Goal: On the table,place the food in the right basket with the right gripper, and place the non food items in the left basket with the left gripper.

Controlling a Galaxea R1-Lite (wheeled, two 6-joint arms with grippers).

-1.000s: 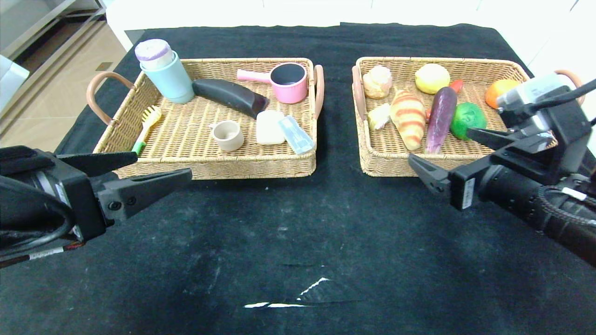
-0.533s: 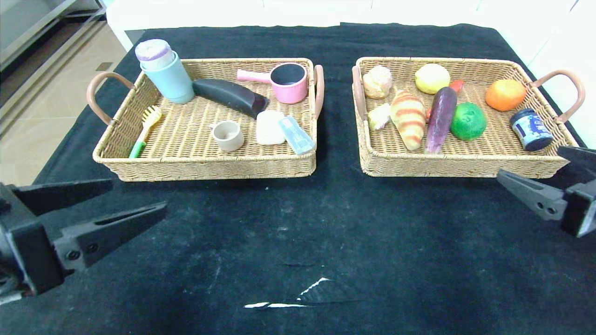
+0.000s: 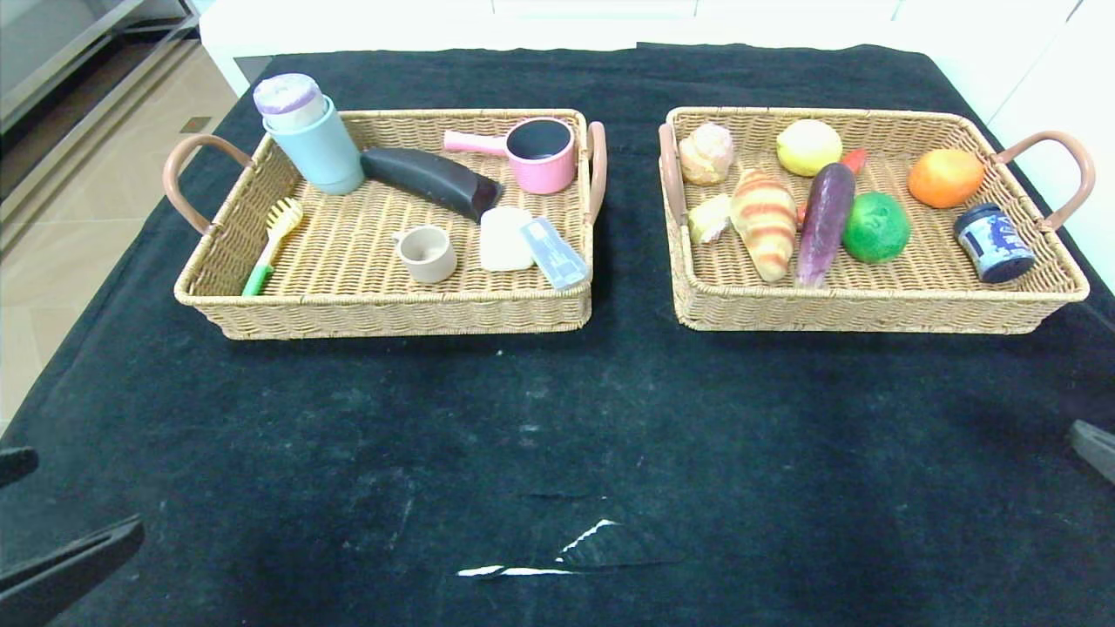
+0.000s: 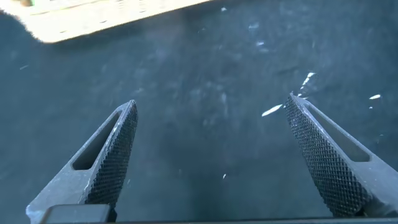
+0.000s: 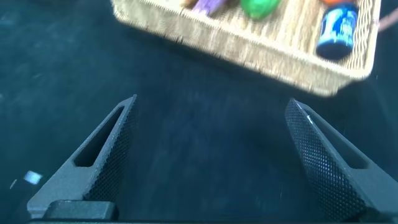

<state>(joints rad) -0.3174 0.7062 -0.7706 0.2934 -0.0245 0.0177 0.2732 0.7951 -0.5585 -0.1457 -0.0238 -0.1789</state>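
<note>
The left basket holds non-food items: a blue cup, a pink pot, a beige cup, a brush and others. In the right basket lie a croissant, an eggplant, a lime, an orange and a blue jar. My left gripper is open and empty at the near left corner, over bare cloth. My right gripper is open and empty in front of the right basket; only a fingertip shows in the head view.
A black cloth covers the table, with a small white tear near the front middle. The floor drops away past the table's left edge. A white wall stands at the right.
Both arms have drawn back toward the near corners and nearly left the head view. The right gripper came away from the right basket, uncovering the orange and the blue jar. Both stayed open.
</note>
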